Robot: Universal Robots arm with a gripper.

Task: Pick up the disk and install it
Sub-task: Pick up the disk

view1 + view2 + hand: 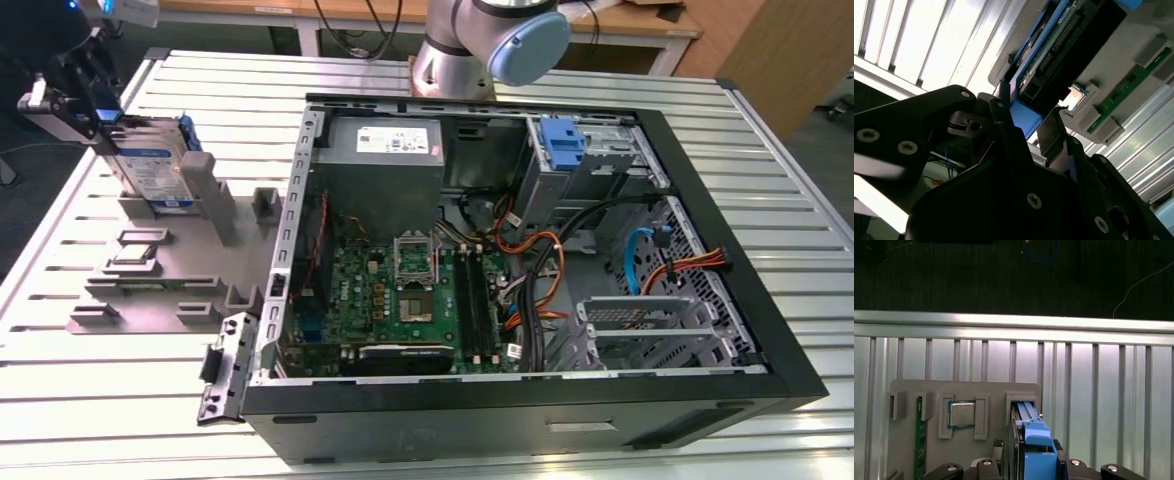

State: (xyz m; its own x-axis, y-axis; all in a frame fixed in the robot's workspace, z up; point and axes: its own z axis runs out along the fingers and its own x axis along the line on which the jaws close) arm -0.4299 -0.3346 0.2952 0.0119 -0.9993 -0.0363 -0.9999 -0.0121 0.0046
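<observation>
One narrow pinch — claw (1030, 466) clamped on the upright disk (1033, 432) — may slip or twist if its blue carrier snags the grey holder (996, 389) beneath the claw.

exterior view looks down from above; both wrist views closely share the disk (1026, 116) (1035, 439).

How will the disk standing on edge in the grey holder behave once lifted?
The disk looks like a metal slab, so probably stiff and heavy for its size. Standing on edge in the grey holder, it may tip if pushed sideways. Its smooth blue frame might slip.
</observation>
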